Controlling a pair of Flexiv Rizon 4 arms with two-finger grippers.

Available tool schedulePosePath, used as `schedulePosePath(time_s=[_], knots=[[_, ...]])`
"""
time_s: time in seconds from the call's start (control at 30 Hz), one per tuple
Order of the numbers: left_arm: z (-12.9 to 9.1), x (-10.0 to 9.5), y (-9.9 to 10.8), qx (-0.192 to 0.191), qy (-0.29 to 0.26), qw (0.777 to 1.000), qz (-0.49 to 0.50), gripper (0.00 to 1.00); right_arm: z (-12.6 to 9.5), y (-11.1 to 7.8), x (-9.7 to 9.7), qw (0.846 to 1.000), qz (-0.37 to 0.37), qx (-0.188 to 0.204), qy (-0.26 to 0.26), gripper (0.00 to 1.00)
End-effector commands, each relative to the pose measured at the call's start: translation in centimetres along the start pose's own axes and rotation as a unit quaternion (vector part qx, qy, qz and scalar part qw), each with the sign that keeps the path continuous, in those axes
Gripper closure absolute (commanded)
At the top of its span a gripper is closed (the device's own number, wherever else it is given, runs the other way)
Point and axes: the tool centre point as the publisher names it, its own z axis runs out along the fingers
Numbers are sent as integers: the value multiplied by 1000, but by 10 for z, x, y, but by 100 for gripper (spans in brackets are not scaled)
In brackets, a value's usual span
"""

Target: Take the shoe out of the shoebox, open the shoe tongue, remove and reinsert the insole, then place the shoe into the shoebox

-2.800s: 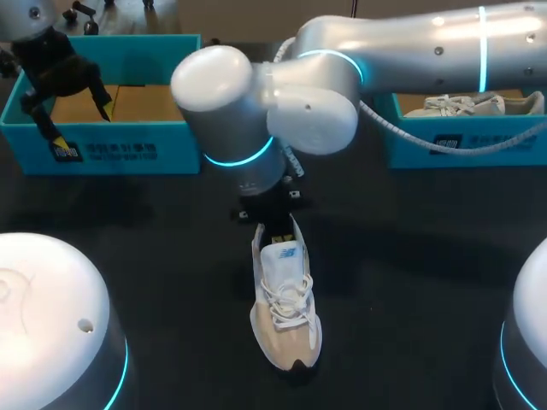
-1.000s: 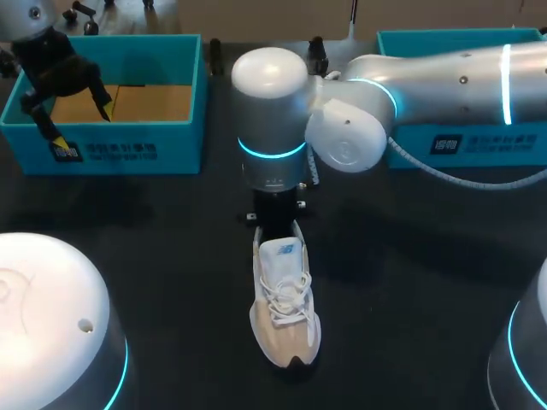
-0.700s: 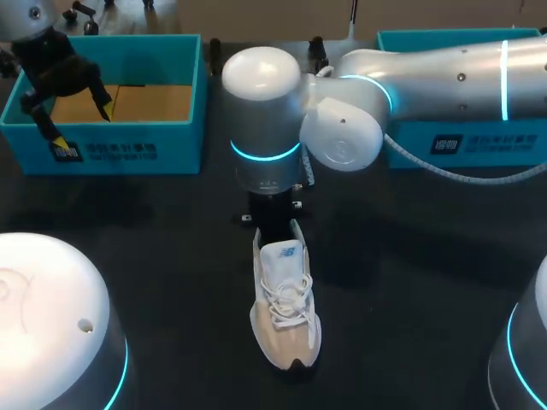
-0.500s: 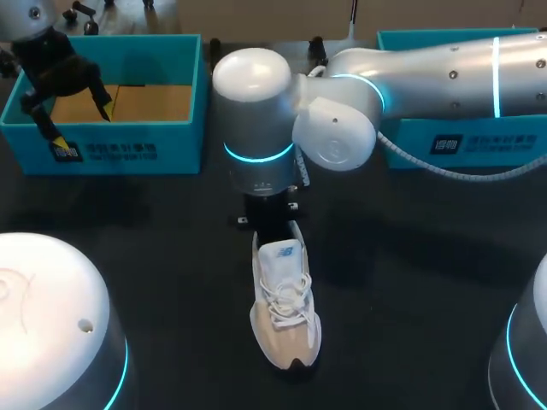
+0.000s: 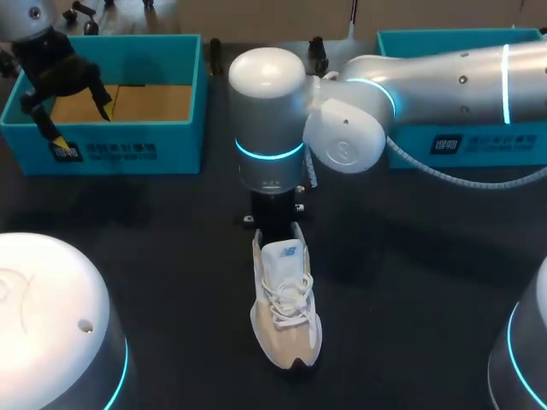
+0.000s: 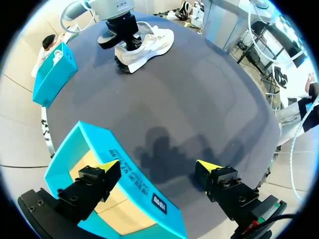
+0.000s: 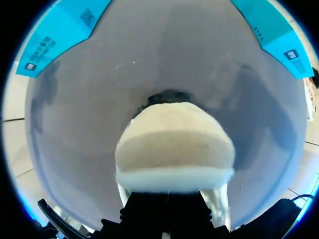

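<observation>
Two grippers: the left gripper (image 6: 159, 167) hung spread above the box (image 5: 102, 149) edge; the right gripper (image 5: 275, 220) met the shoe (image 5: 286, 316) heel, its jaws shut.

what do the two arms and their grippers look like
The right arm has rounded silver links, white joint caps, glowing cyan rings and a coiled grey cable alongside. The right gripper is a black block. The left arm has the same pale casing. The left gripper is black, blocky and bolted, with yellow tips.
</observation>
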Motion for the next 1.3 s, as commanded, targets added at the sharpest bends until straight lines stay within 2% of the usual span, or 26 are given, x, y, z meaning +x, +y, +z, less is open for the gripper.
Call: schedulePosePath(time_s=[0.03, 0.37, 0.4, 0.47, 0.53, 0.87, 0.9, 1.0, 1.07, 1.1, 1.3], knots=[[0, 0, 0, -1, 1, 1000, 0, 0, -21, -3, -4, 1000, -18, 2, -1, 100], [0, 0, 0, -1, 1, 1000, 0, 0, -27, -10, -15, 998, -52, 30, 13, 98], [0, 0, 0, -1, 1, 1000, 0, 0, -27, -11, -16, 998, -55, 33, 18, 94], [0, 0, 0, -1, 1, 1000, 0, 0, -28, -13, -18, 998, -52, 44, 16, 78], [0, 0, 0, -1, 1, 1000, 0, 0, -28, -16, -15, 997, -54, 45, 18, 66], [0, 0, 0, -1, 1, 1000, 0, 0, -34, -31, -3, 997, -41, 58, -5, 53], [0, 0, 0, -1, 1, 1000, 0, 0, -34, -33, -3, 998, -41, 58, -5, 47], [0, 0, 0, -1, 1, 1000, 0, 0, -31, -36, -3, 997, -37, 62, -2, 23], [0, 0, 0, -1, 1, 1000, 0, 0, -31, -37, -3, 997, -37, 63, 0, 2], [0, 0, 0, -1, 1, 1000, 0, 0, -30, -38, -2, 997, -34, 64, 0, 0], [0, 0, 0, -1, 1, 1000, 0, 0, -28, -41, -4, 997, -26, 66, 4, 0]])
